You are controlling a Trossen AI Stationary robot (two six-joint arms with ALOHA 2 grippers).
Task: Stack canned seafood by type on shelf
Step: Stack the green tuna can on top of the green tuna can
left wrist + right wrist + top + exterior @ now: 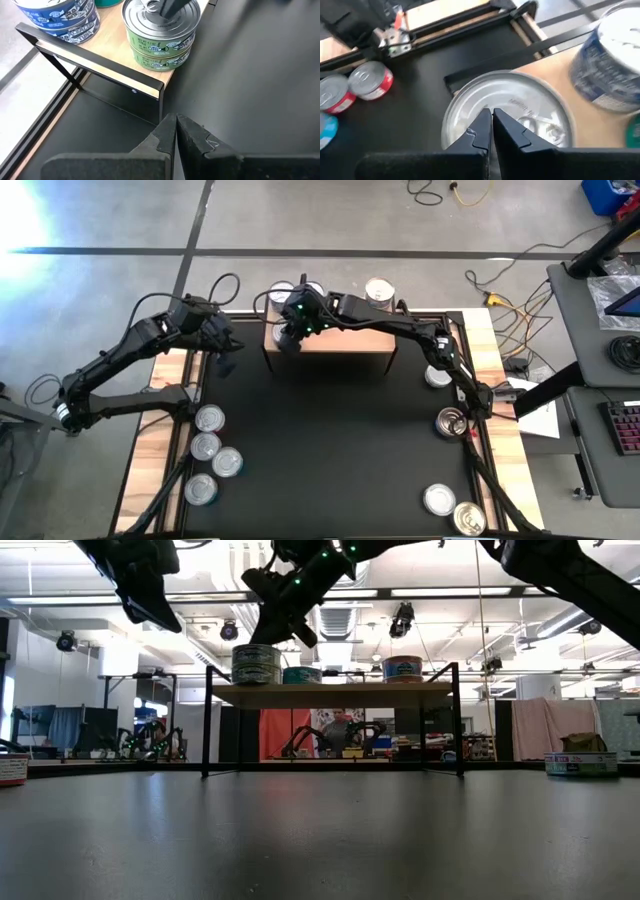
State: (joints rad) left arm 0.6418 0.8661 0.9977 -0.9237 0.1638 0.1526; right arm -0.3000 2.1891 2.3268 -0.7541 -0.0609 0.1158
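Over the shelf's left end, right gripper sits fully closed, empty, tips on or just above the top of the green-labelled two-tin stack; blue tins stand just beside it. Left gripper, closed and empty, hovers near the shelf's left corner. Judged step: settling this stack; next calls for lifting clear and fetching a loose tin off the surface.

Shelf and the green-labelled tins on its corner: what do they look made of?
The shelf looks like a pale wood board, matte with faint grain, in a thin black frame, probably painted metal. The green-labelled tins, two stacked, look like metal: shiny silver ribbed lid; the label band is probably paper, though printing cannot be excluded.
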